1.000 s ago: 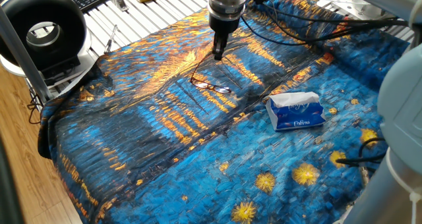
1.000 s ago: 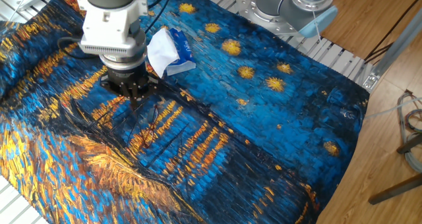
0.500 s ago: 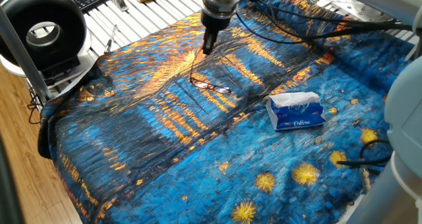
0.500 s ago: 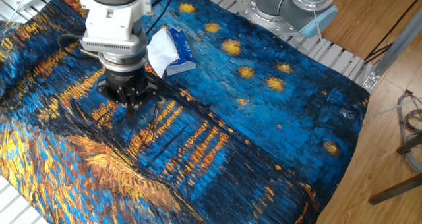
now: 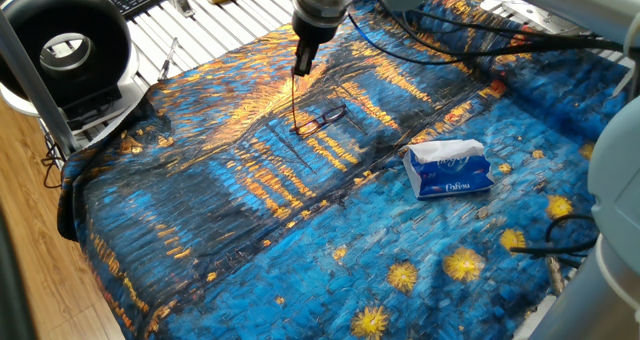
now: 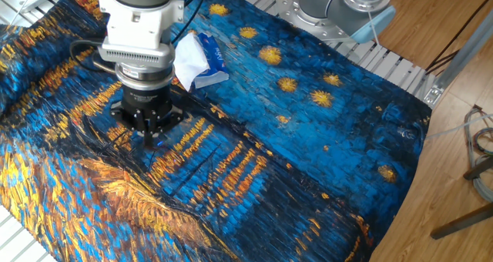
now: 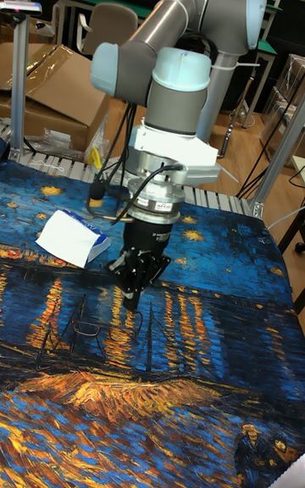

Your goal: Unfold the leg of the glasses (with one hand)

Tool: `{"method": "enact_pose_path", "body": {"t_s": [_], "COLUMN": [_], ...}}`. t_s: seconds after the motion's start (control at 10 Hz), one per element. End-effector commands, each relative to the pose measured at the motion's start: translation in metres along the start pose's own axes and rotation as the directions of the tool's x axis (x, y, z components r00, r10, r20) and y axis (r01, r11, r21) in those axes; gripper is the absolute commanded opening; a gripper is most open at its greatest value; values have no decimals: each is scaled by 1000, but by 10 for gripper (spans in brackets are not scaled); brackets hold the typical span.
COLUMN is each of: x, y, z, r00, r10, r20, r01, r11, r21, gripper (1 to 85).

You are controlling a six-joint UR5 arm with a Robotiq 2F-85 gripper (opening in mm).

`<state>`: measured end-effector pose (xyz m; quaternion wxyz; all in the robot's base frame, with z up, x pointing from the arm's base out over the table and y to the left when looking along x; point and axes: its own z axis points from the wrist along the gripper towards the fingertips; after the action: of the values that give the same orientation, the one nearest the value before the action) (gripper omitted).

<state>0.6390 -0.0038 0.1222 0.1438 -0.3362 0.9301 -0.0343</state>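
The hand point(image 5: 299, 68), fingers pinched on the tip of one thin leg, holds it raised so the glasses point(image 5: 322, 119) hang tilted on the painted cloth point(image 5: 250, 240), left of the tissue pack point(image 5: 448, 168).

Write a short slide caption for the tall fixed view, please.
Claw pinching one leg of the glasses above the starry cloth, tissue pack behind.

glasses point(image 5: 322, 118): thin frame against the busy painted cloth — lenses and hinge too small to read; in the other fixed view the gripper's body hides them.
gripper point(image 5: 299, 70): fingertips blur together near the top of the frame, so the jaw gap cannot be judged.
tissue pack point(image 6: 197, 60): in plain view beside the gripper — upper left of the other fixed view.
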Motion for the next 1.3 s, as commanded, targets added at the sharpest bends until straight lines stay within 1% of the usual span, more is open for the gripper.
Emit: {"method": "enact_pose_path", "body": {"t_s": [0.0,0.1,0.2,0.4,0.5,0.6,0.7,0.8,0.9,1.0,1.1,1.2], "x": [1,12,25,60,71,76,76,77,75,74,74,78], "y": [4,8,11,10,10,11,13,20,26,32,36,38], "z": [-2,-4,-6,-11,-12,-11,-8,-2,4,12,19,24], "r00": [1000,999,996,986,982,982,983,986,989,991,990,986], "r10": [26,37,43,7,-8,-17,-25,-36,-57,-68,-84,-127], "r20": [2,-31,-73,-169,-187,-189,-182,-165,-138,-118,-109,-109], "r01": [-26,-38,-46,-18,-6,1,9,18,39,52,71,114], "r11": [999,999,998,998,997,997,996,994,991,990,990,986], "r21": [-21,-35,-48,-62,-75,-83,-89,-111,-127,-131,-123,-120], "gripper": [10,10,10,10,10,10,47,110,200,220,250,267]}}
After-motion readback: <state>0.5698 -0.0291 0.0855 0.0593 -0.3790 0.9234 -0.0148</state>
